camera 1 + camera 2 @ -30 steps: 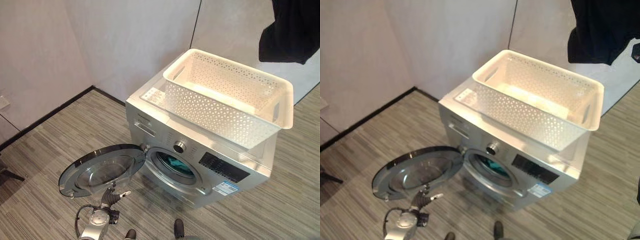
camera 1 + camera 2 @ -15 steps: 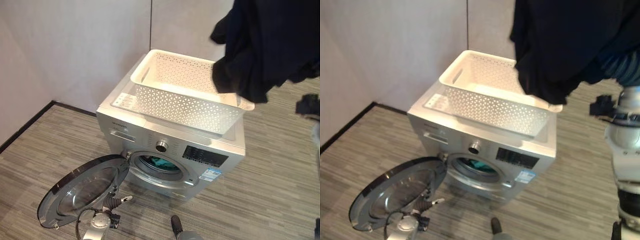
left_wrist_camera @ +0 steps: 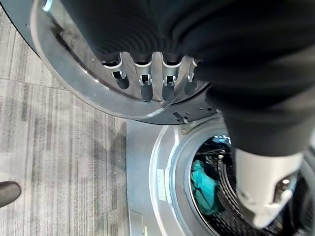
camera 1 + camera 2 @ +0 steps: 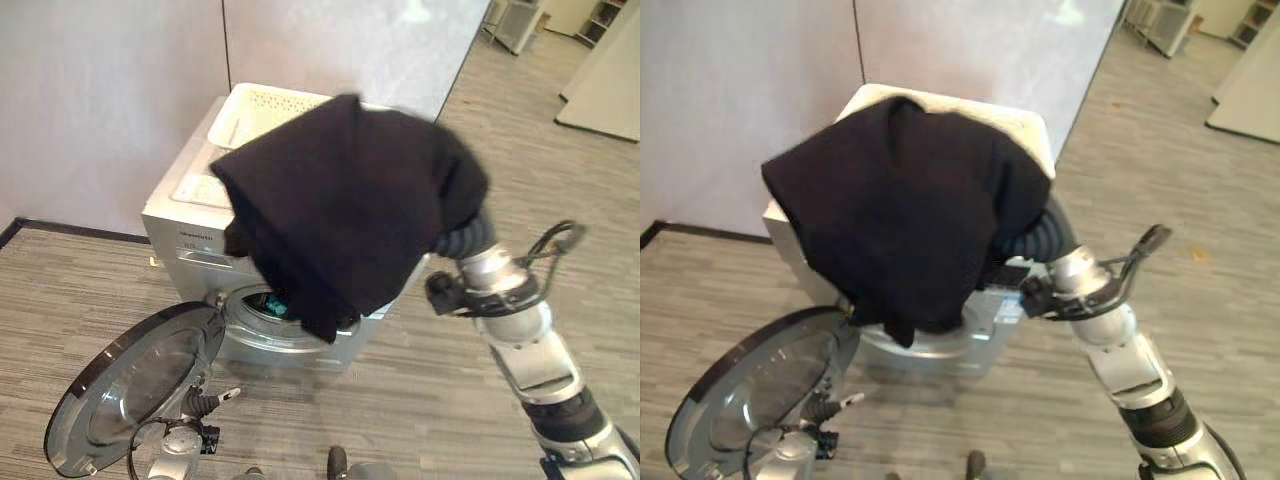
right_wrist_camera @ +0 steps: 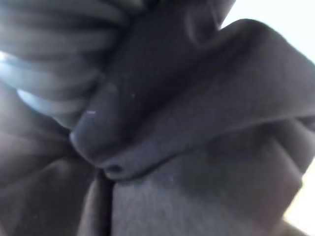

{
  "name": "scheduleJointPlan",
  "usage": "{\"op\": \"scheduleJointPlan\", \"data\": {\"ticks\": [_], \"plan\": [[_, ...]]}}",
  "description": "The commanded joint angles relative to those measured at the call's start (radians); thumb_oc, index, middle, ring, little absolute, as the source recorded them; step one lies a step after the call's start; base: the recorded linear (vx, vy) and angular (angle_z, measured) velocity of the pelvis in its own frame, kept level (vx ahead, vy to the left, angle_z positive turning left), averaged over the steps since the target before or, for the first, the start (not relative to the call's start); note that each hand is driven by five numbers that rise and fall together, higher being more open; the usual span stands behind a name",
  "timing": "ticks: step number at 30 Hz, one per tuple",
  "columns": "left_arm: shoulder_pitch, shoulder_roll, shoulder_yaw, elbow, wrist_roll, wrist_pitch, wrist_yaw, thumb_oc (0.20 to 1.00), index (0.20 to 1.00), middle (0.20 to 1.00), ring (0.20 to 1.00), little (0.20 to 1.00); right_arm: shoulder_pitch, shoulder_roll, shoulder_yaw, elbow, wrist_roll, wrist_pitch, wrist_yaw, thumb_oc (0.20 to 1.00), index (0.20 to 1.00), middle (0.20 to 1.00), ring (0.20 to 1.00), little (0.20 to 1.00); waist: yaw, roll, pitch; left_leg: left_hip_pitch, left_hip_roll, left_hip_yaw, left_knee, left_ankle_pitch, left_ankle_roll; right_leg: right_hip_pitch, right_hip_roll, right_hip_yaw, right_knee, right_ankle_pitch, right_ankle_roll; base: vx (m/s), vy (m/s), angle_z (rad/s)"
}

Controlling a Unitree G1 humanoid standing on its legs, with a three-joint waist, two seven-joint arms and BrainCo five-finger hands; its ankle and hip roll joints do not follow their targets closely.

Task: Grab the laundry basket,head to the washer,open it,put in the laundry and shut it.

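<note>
Striped grey floor (image 4: 420, 400), washer (image 4: 180, 235) standing against pale wall; laundry basket (image 4: 250, 105) sitting on washer top. Black garment (image 4: 350, 200) hanging over right robot hand (image 5: 88, 125), fingers buried in cloth, grip impossible to judge. Drum opening (image 4: 262, 303) lying below and beyond garment's drooping end. Left robot hand (image 3: 147, 81), fingers straight, reaching at open door (image 4: 130, 385), nearer to it

Matt black cloth, soft and thickly folded, drapes over my right hand (image 4: 455, 232): this garment (image 4: 345, 200) reflects no light. The washer (image 4: 190, 235) has a smooth, satin silver-grey casing, its open door (image 4: 130, 385) a glossy glass bowl in a polished metal ring, and teal cloth (image 3: 204, 184) lies inside the perforated metal drum. The basket (image 4: 245, 110) is pale pierced plastic; the floor (image 4: 440, 390) looks matt, wood-grained.
</note>
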Motion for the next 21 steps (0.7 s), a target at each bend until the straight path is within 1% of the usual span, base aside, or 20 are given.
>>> {"op": "scheduleJointPlan", "data": {"ticks": [1, 2, 3, 5, 6, 7, 9, 11, 12, 13, 14, 15, 17, 18, 19, 21], "plan": [[0.001, 0.062, -0.012, -0.176, 0.022, -0.083, 0.009, 1.000, 1.000, 1.000, 1.000, 1.000, -0.031, -0.001, -0.006, -0.022, 0.103, -0.013, 0.044, 0.200, 0.200, 0.200, 0.200, 0.200, 0.058, -0.009, -0.055, 0.003, -0.083, -0.081, -0.072, -0.036, 0.045, 0.079, -0.043, 0.016, 0.029, -0.049, 0.050, -0.05, -0.070, -0.04], [0.004, 0.062, -0.011, -0.179, 0.022, -0.081, 0.008, 1.000, 1.000, 1.000, 1.000, 1.000, -0.031, -0.001, -0.005, -0.022, 0.103, -0.013, 0.044, 0.200, 0.200, 0.200, 0.200, 0.200, 0.057, -0.008, -0.056, 0.004, -0.083, -0.081, -0.075, -0.034, 0.045, 0.081, -0.043, 0.016, 0.025, -0.047, 0.050, -0.02, -0.119, -0.16], [0.027, 0.100, -0.025, -0.309, 0.030, -0.097, -0.014, 1.000, 1.000, 1.000, 1.000, 1.000, -0.017, -0.035, 0.026, -0.005, 0.129, 0.005, 0.076, 0.200, 0.200, 0.200, 0.200, 0.200, 0.063, 0.006, -0.053, 0.000, -0.080, -0.096, -0.099, -0.016, 0.031, 0.089, -0.034, 0.007, -0.021, -0.055, 0.048, 0.00, -0.071, -0.13], [0.029, 0.100, -0.025, -0.313, 0.030, -0.096, -0.014, 1.000, 1.000, 1.000, 1.000, 1.000, -0.016, -0.036, 0.026, -0.006, 0.129, 0.005, 0.077, 0.200, 0.200, 0.200, 0.200, 0.200, 0.061, 0.007, -0.053, 0.001, -0.080, -0.098, -0.101, -0.015, 0.030, 0.091, -0.034, 0.004, -0.023, -0.054, 0.047, 0.00, -0.046, 0.17], [0.034, 0.120, -0.037, -0.353, 0.050, -0.099, -0.026, 1.000, 1.000, 1.000, 1.000, 1.000, -0.001, -0.046, 0.021, 0.000, 0.135, 0.010, 0.084, 0.200, 0.200, 0.200, 0.200, 0.200, 0.059, 0.012, -0.047, 0.000, -0.079, -0.105, -0.106, -0.010, 0.025, 0.092, -0.029, 0.002, -0.030, -0.055, 0.045, -0.01, -0.021, 0.31], [0.035, 0.120, -0.037, -0.353, 0.050, -0.098, -0.027, 1.000, 1.000, 1.000, 1.000, 1.000, -0.001, -0.046, 0.021, 0.000, 0.135, 0.010, 0.084, 0.200, 0.200, 0.200, 0.200, 0.200, 0.059, 0.012, -0.047, 0.000, -0.079, -0.105, -0.107, -0.009, 0.025, 0.093, -0.029, 0.002, -0.030, -0.055, 0.045, -0.01, -0.055, 0.19], [0.083, 0.202, -0.075, -0.513, 0.130, -0.110, -0.099, 1.000, 1.000, 1.000, 1.000, 1.000, 0.069, -0.084, 0.003, 0.016, 0.122, 0.031, 0.121, 0.200, 0.200, 0.200, 0.200, 0.200, 0.060, 0.026, -0.028, -0.001, -0.076, -0.122, -0.118, 0.002, 0.014, 0.106, -0.027, -0.026, -0.051, -0.058, 0.041, 0.01, -0.066, 0.13], [0.114, 0.237, -0.084, -0.586, 0.130, -0.119, -0.145, 1.000, 1.000, 1.000, 1.000, 1.000, 0.125, -0.098, -0.011, 0.021, 0.129, 0.038, 0.141, 0.200, 0.200, 0.200, 0.200, 0.200, 0.061, 0.029, -0.024, 0.000, -0.078, -0.136, -0.124, 0.006, 0.009, 0.116, -0.026, -0.045, -0.063, -0.059, 0.040, 0.03, -0.042, 0.33], [0.115, 0.237, -0.084, -0.586, 0.130, -0.119, -0.146, 1.000, 1.000, 1.000, 1.000, 1.000, 0.125, -0.098, -0.011, 0.020, 0.129, 0.038, 0.142, 0.200, 0.200, 0.200, 0.200, 0.200, 0.060, 0.029, -0.024, 0.001, -0.078, -0.136, -0.124, 0.006, 0.009, 0.117, -0.026, -0.045, -0.064, -0.059, 0.040, 0.03, -0.046, 0.32], [0.122, 0.257, -0.106, -0.621, 0.131, -0.123, -0.183, 1.000, 1.000, 1.000, 1.000, 1.000, 0.169, -0.107, -0.013, 0.027, 0.141, 0.048, 0.164, 0.200, 0.200, 0.200, 0.200, 0.200, 0.062, 0.030, -0.019, 0.000, -0.077, -0.143, -0.129, 0.011, 0.004, 0.122, -0.025, -0.058, -0.069, -0.061, 0.039, 0.03, -0.047, 0.32], [0.123, 0.270, -0.122, -0.639, 0.135, -0.123, -0.198, 1.000, 1.000, 1.000, 1.000, 1.000, 0.188, -0.112, -0.016, 0.030, 0.141, 0.052, 0.169, 0.200, 0.200, 0.200, 0.200, 0.200, 0.060, 0.031, -0.017, 0.001, -0.078, -0.150, -0.133, 0.014, 0.002, 0.127, -0.025, -0.065, -0.073, -0.062, 0.039, 0.03, -0.047, 0.38], [0.123, 0.270, -0.123, -0.639, 0.135, -0.123, -0.198, 1.000, 1.000, 1.000, 1.000, 1.000, 0.189, -0.112, -0.017, 0.029, 0.141, 0.052, 0.169, 0.200, 0.200, 0.200, 0.200, 0.200, 0.060, 0.031, -0.017, 0.001, -0.078, -0.151, -0.134, 0.014, 0.002, 0.127, -0.025, -0.066, -0.074, -0.062, 0.039, 0.01, -0.029, 0.29], [0.108, 0.286, -0.170, -0.651, 0.168, -0.125, -0.220, 1.000, 1.000, 1.000, 1.000, 1.000, 0.217, -0.116, -0.019, 0.040, 0.147, 0.061, 0.178, 0.200, 0.200, 0.200, 0.200, 0.200, 0.055, 0.032, -0.015, 0.002, -0.079, -0.156, -0.141, 0.016, -0.002, 0.134, -0.025, -0.073, -0.084, -0.064, 0.037, 0.02, -0.023, 0.10], [0.106, 0.286, -0.173, -0.649, 0.169, -0.126, -0.219, 1.000, 1.000, 1.000, 1.000, 1.000, 0.220, -0.116, -0.023, 0.039, 0.147, 0.061, 0.179, 0.200, 0.200, 0.200, 0.200, 0.200, 0.056, 0.033, -0.015, 0.003, -0.079, -0.157, -0.141, 0.016, -0.002, 0.136, -0.025, -0.074, -0.086, -0.063, 0.037, 0.03, -0.028, 0.04], [0.089, 0.294, -0.211, -0.656, 0.194, -0.135, -0.233, 1.000, 1.000, 1.000, 1.000, 1.000, 0.228, -0.117, -0.019, 0.046, 0.144, 0.061, 0.177, 0.200, 0.200, 0.200, 0.200, 0.200, 0.051, 0.033, -0.014, 0.005, -0.077, -0.157, -0.144, 0.016, -0.005, 0.140, -0.025, -0.077, -0.091, -0.064, 0.036, 0.03, -0.025, 0.08], [0.080, 0.298, -0.226, -0.661, 0.197, -0.137, -0.236, 1.000, 1.000, 1.000, 1.000, 1.000, 0.234, -0.117, -0.024, 0.047, 0.146, 0.061, 0.174, 0.200, 0.200, 0.200, 0.200, 0.200, 0.051, 0.033, -0.013, 0.006, -0.077, -0.158, -0.144, 0.015, -0.006, 0.142, -0.023, -0.078, -0.093, -0.065, 0.036, 0.02, -0.019, 0.09]]}}
